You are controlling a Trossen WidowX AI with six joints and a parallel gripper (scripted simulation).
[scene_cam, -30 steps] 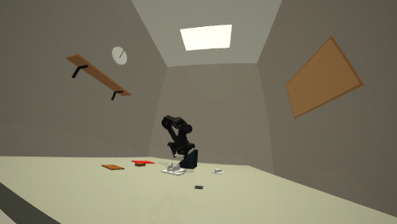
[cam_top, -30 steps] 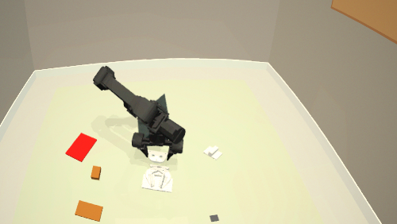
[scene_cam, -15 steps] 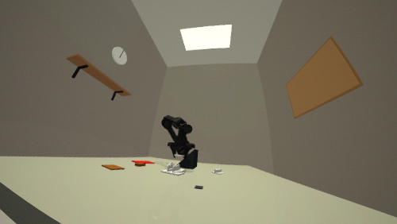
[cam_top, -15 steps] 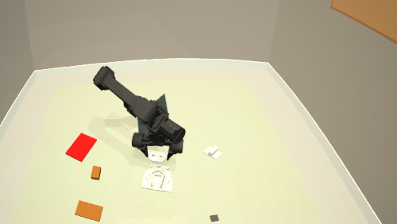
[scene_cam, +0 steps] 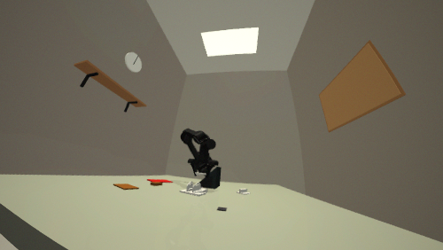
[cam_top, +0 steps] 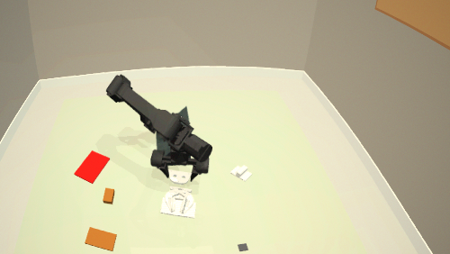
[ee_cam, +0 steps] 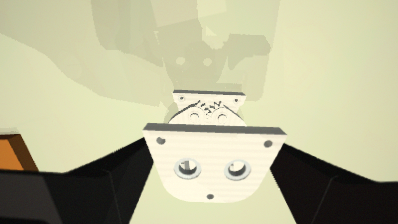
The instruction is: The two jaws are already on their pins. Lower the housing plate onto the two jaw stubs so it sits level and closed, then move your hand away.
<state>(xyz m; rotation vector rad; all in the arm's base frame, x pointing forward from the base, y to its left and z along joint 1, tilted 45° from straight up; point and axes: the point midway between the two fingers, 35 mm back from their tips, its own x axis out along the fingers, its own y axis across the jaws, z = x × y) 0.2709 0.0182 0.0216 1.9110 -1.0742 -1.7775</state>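
The pincer (cam_top: 181, 173) (scene_cam: 199, 173) (ee_cam: 211, 141) grips the plate (cam_top: 180, 176) (ee_cam: 215, 157); the base (cam_top: 178, 209) (scene_cam: 193, 191) (ee_cam: 209, 100) sits at its six o'clock from the top.

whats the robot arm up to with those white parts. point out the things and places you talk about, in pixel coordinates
The arm's gripper (cam_top: 181, 167) (ee_cam: 211, 141) holds the white housing plate (cam_top: 180, 175) (ee_cam: 215, 157) between its fingers, up off the table. The jaw assembly the plate belongs on, a white base with two jaws (cam_top: 178, 204) (scene_cam: 193, 190) (ee_cam: 207, 111), sits on the table close by. The plate is not on it yet; lowering it level onto the two jaw stubs and letting go remain to be done.
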